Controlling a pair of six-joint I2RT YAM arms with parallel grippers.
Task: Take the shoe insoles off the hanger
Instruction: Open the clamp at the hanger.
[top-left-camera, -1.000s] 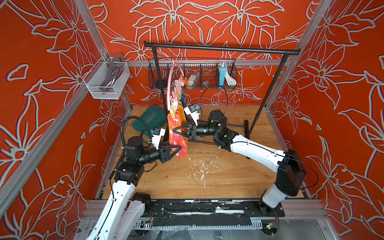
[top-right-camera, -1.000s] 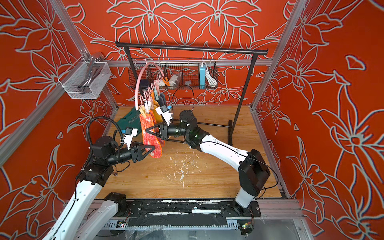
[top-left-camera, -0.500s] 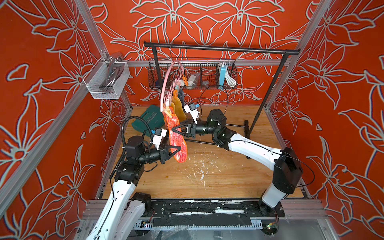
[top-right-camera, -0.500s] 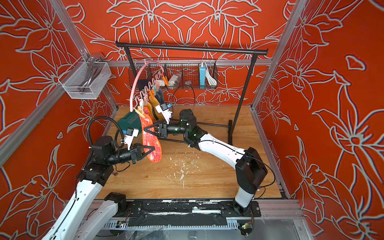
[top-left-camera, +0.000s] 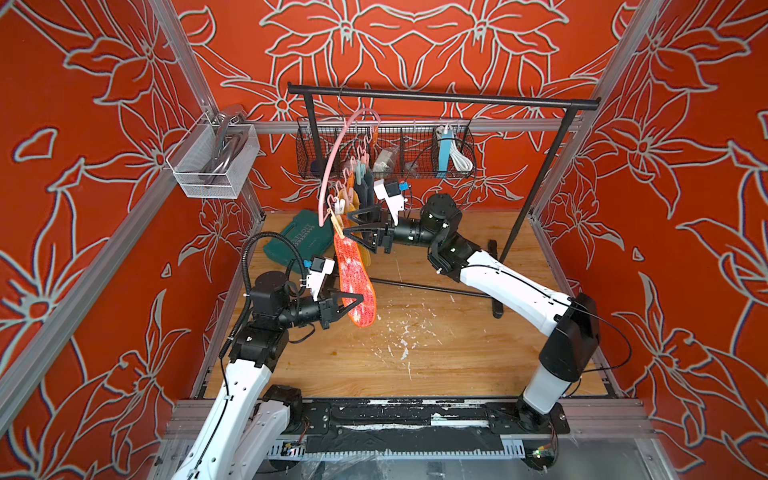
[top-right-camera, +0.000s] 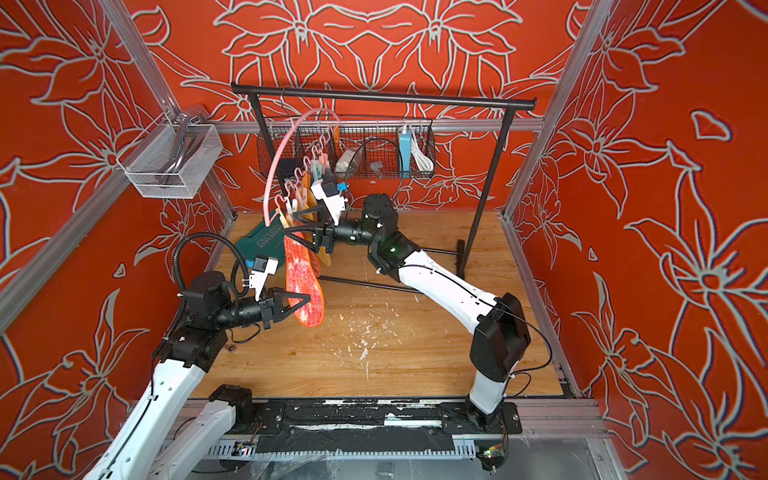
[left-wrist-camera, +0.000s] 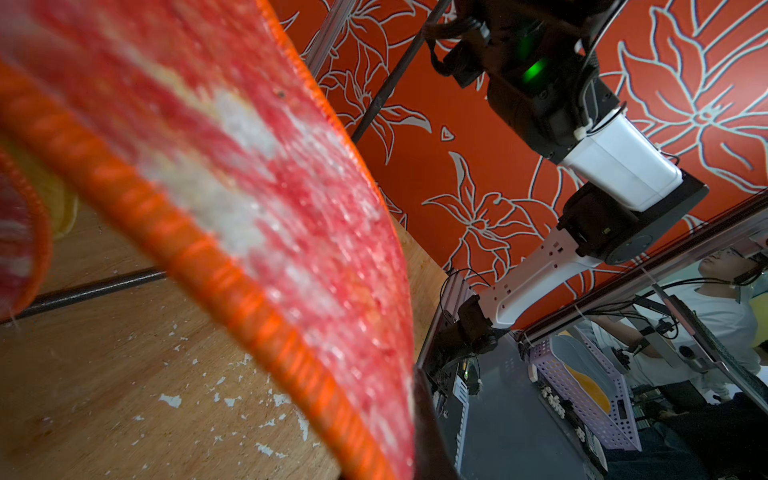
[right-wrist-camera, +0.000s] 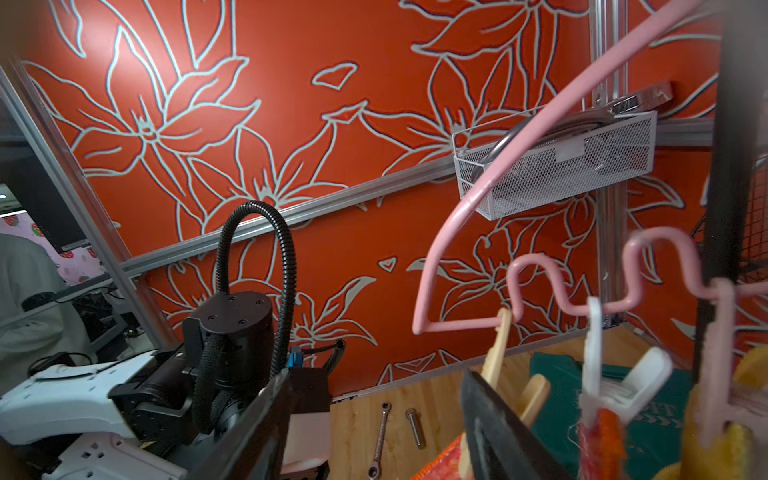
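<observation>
The pink hanger (top-left-camera: 332, 166) (top-right-camera: 279, 160) hangs tilted from the black rack, with pegs along its wavy bar (right-wrist-camera: 565, 291). A red-white insole (top-left-camera: 353, 274) (top-right-camera: 301, 274) (left-wrist-camera: 270, 208) hangs from the beige peg (right-wrist-camera: 498, 349) at the hanger's low end. My left gripper (top-left-camera: 360, 299) (top-right-camera: 307, 298) is shut on that insole's lower end. My right gripper (top-left-camera: 347, 224) (top-right-camera: 289, 225) (right-wrist-camera: 374, 424) stands open at the insole's top, one finger (right-wrist-camera: 490, 424) right beside the beige peg. A second red insole (right-wrist-camera: 598, 444) hangs from a white peg. Yellow insoles (top-left-camera: 364, 254) and dark ones (top-left-camera: 366, 189) hang behind it.
The black rack (top-left-camera: 440, 97) spans the back, and its foot bar (top-left-camera: 436, 286) lies across the wooden floor. A green tool case (top-left-camera: 299, 241) lies at the back left. Wire baskets (top-left-camera: 386, 153) (top-left-camera: 212, 162) hang on the walls. A wrench (right-wrist-camera: 380, 436) and bolt (right-wrist-camera: 413, 424) lie on the floor.
My left gripper has closed on the red-white insole's lower end. My right gripper's jaws have opened beside the beige peg. The hanger's low end has swung out toward the left.
</observation>
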